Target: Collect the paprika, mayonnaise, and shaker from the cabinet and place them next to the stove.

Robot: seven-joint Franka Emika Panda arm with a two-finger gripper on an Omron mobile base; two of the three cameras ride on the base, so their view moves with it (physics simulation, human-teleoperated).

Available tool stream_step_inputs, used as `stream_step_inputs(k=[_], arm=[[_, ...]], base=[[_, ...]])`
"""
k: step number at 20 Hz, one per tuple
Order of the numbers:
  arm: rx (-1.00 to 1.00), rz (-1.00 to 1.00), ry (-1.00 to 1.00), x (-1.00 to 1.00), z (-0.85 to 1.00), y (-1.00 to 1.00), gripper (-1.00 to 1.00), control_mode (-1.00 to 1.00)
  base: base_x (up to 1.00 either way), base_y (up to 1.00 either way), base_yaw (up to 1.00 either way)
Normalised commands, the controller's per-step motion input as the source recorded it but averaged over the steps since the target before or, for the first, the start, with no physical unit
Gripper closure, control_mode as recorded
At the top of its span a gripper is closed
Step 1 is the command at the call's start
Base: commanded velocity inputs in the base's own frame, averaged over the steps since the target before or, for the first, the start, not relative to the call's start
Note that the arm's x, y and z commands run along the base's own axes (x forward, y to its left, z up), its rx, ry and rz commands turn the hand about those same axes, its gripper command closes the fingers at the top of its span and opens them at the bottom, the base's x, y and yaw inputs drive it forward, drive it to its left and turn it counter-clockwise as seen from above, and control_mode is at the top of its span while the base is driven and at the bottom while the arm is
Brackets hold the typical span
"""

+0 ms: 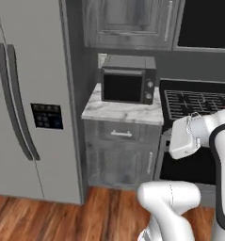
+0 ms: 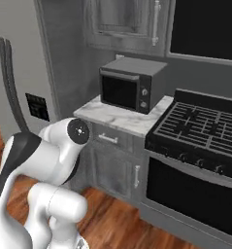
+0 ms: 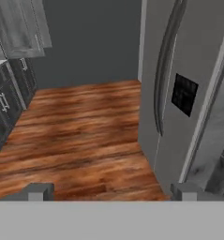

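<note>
We are facing the stove (image 2: 200,129) with the arm tucked back and nothing in hand. In the hand view our fingers (image 3: 111,191) stand wide apart, the two grey tips far to either side, and between them lies bare wooden floor (image 3: 76,136), so they hold nothing. The hand looks along the floor past the refrigerator (image 3: 188,93), away from the cooking side of the room.

The paprika, mayonnaise and shaker cannot be made out in any of these pictures, and neither can the shelved cabinet they sit in. What lies ahead of the base is the marble worktop (image 1: 118,112) carrying the microwave (image 1: 128,84), with the stove just to its right, touching the worktop's edge. That strip of worktop beside the stove looks to us like the natural drop-off spot.

The relation that matters is therefore unresolved: we judge the three items lie somewhere off to the side or behind, not along the fingers' present line. We reckon the base must drive and turn before any reach makes sense.
</note>
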Motion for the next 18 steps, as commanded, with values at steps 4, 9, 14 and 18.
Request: stream_step_inputs(k=[4,9,14,18], arm=[[0.0,0.0,0.0,0.0,0.0,0.0,-1.0,1.0],[0.0,0.0,0.0,0.0,0.0,0.0,-1.0,1.0],[0.0,0.0,0.0,0.0,0.0,0.0,-1.0,1.0],[0.0,0.0,0.0,0.0,0.0,0.0,-1.0,1.0]], base=[[0.0,0.72,0.52],[0.0,0.7,0.53],[0.0,0.72,0.53],[0.0,0.76,0.53]])
